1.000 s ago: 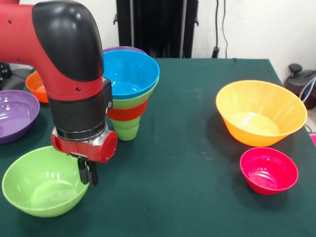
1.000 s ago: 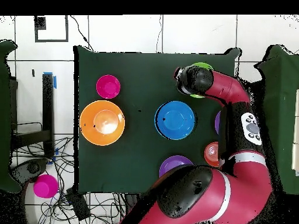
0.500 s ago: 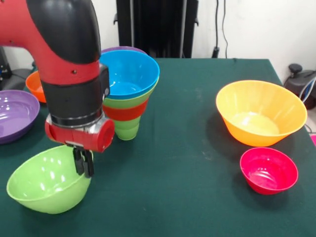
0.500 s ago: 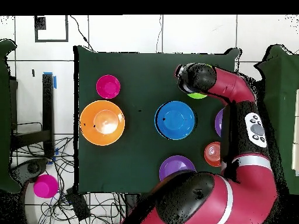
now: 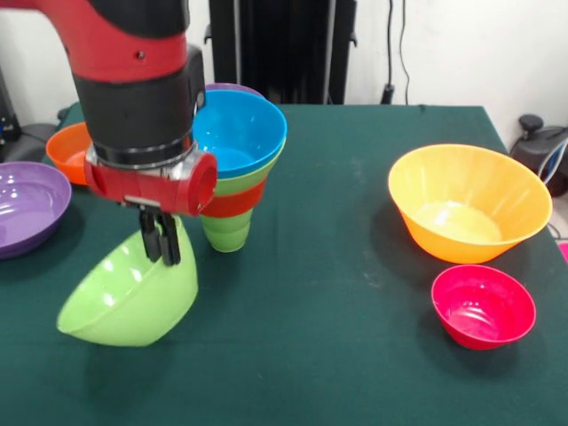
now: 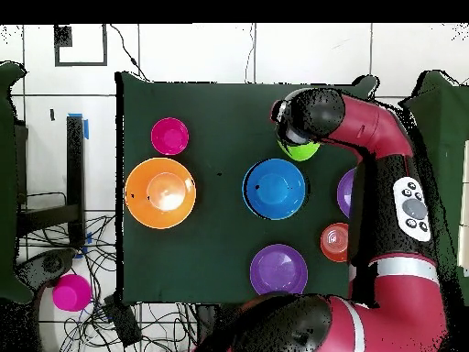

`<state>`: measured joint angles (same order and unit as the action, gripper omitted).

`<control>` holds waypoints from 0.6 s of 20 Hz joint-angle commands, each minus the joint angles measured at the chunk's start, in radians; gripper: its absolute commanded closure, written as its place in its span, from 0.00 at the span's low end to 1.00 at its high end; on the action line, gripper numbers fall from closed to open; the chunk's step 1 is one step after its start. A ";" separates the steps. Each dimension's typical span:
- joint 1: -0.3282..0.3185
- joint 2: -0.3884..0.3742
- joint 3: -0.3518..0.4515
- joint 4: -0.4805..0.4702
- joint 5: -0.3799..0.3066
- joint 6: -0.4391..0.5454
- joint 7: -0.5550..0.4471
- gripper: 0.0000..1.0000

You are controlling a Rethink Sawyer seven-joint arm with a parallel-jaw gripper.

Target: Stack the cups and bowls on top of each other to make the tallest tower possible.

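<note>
Now, from the front, we see the end effector (image 5: 162, 238) clamped on the rim of a lime-green bowl (image 5: 130, 297), which hangs tilted, clear of the green bench (image 5: 337, 293), its opening turned up and to the left. Just behind and to the right of it stands the tower (image 5: 232, 169): a slim light-green cup (image 5: 227, 232) at the bottom, then an orange-red band, a green rim and a blue bowl (image 5: 238, 133) on top, with a purple rim peeking out behind. At the left edge we find a wide purple bowl (image 5: 27, 206) and, farther back, a small orange-red bowl (image 5: 71, 151) partly hidden by the arm (image 5: 133, 80). On the right side sits a large orange bowl (image 5: 468, 202), and nearer to us, just beside it, a small pink-red bowl (image 5: 483, 306).

From above, we see the arm (image 6: 385, 165) sweeping up the right side of the bench (image 6: 220, 110), its wrist covering most of the lime-green bowl (image 6: 302, 150); the end effector itself is hidden here. The blue bowl (image 6: 274, 188) at the tower's top lies near the middle, close to the held bowl. A purple bowl (image 6: 278, 269) sits below it, the small orange-red bowl (image 6: 333, 242) to its right. The large orange bowl (image 6: 160, 192) and the pink-red bowl (image 6: 169, 136) lie on the left, close together.
</note>
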<state>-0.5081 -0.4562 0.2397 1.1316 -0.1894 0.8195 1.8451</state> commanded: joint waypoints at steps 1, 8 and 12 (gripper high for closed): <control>0.024 -0.043 0.086 0.050 -0.006 0.112 -0.131 1.00; 0.012 -0.036 0.101 0.063 -0.007 0.093 -0.137 1.00; 0.010 -0.024 0.109 0.055 -0.012 0.088 -0.149 1.00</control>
<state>-0.5064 -0.4876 0.2518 1.1319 -0.1896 0.8415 1.8451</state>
